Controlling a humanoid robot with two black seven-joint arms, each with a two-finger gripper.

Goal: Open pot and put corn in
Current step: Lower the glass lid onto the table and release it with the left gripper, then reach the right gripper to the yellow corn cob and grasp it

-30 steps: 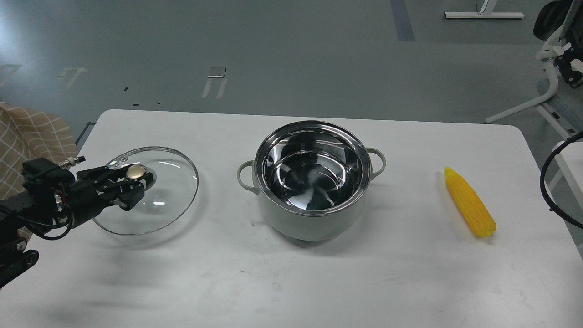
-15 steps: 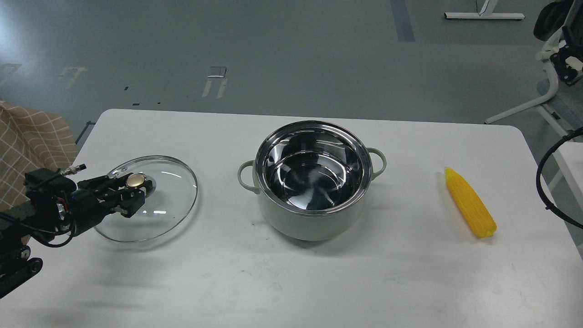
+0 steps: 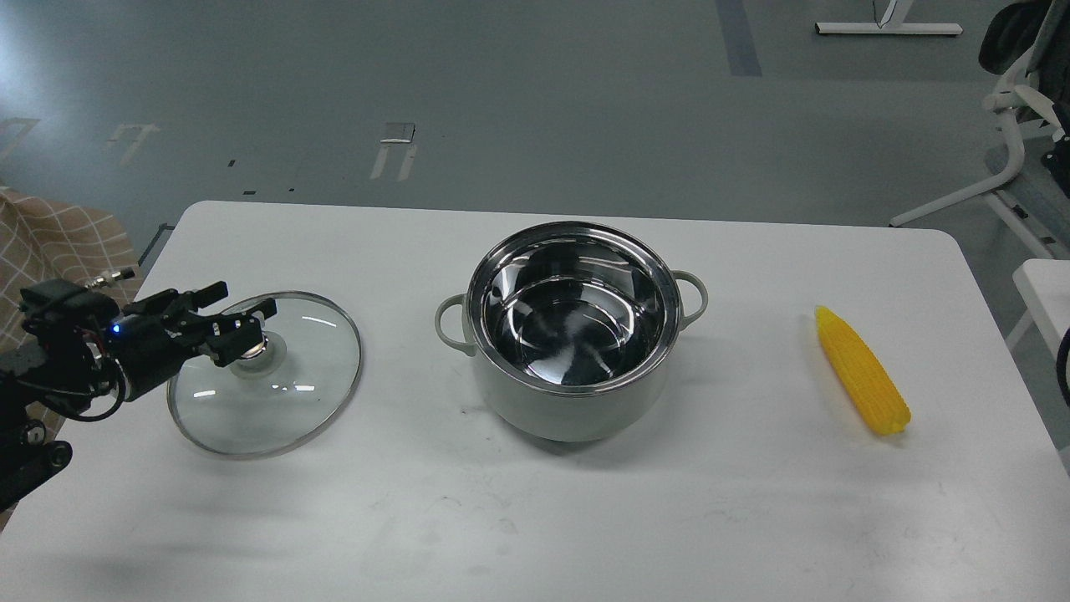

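Head view: our left gripper [image 3: 242, 322] has its fingers spread just above the lid's [image 3: 276, 410] knob, with the open pot [image 3: 577, 393] to their right and the corn [image 3: 863, 371] farther right.

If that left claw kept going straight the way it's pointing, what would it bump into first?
The left claw points right across the table, over the glass lid. Beyond the lid, the first thing in line looks like the pot, near its left handle, though height is hard to judge.
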